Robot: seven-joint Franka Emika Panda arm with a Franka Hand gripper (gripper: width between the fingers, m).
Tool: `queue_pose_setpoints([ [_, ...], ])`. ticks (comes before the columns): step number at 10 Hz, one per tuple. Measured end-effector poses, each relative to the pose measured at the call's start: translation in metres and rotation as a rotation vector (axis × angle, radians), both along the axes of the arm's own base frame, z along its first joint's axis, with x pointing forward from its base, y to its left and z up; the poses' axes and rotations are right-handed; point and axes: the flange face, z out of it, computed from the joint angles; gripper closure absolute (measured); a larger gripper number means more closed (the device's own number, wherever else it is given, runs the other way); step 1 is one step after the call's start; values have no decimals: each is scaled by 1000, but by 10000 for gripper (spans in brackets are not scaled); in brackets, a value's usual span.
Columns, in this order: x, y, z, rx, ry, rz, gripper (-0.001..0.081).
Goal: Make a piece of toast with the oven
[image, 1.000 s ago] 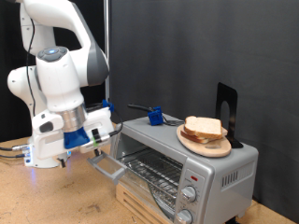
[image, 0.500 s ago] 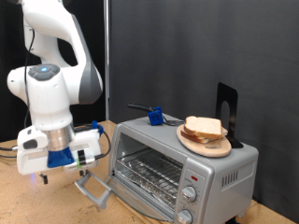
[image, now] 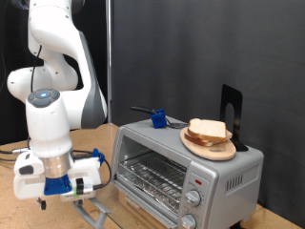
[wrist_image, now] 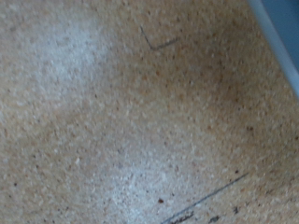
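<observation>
The silver-grey oven (image: 205, 162) stands at the exterior view's right, with its wire rack (image: 152, 176) showing through the open front. Its door (image: 99, 212) hangs low, swung down towards the exterior view's bottom left. My gripper (image: 84, 189) is low over the table by the door's handle end; its fingers are not clear. Two stacked bread slices (image: 208, 131) lie on a wooden plate (image: 202, 149) on the oven's top. No single piece of toast shows. The wrist view shows the speckled tabletop (wrist_image: 131, 121) and no fingers.
A blue object (image: 159, 119) and a black stand (image: 230, 113) sit on the oven's top. Round knobs (image: 193, 198) are on the oven's front right. A dark curtain hangs behind. A grey-blue edge (wrist_image: 280, 37) crosses one corner of the wrist view.
My arm has swung down and to the exterior view's left. The oven door has come down with it, from partly open to hanging low.
</observation>
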Motion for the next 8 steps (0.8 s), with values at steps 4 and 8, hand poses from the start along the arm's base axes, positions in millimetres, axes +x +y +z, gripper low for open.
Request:
queue_pose_setpoints([
  [4,8,-4,-15,-9,1,63,0],
  [8,-11,-6,-23,-42,-22,220,0],
])
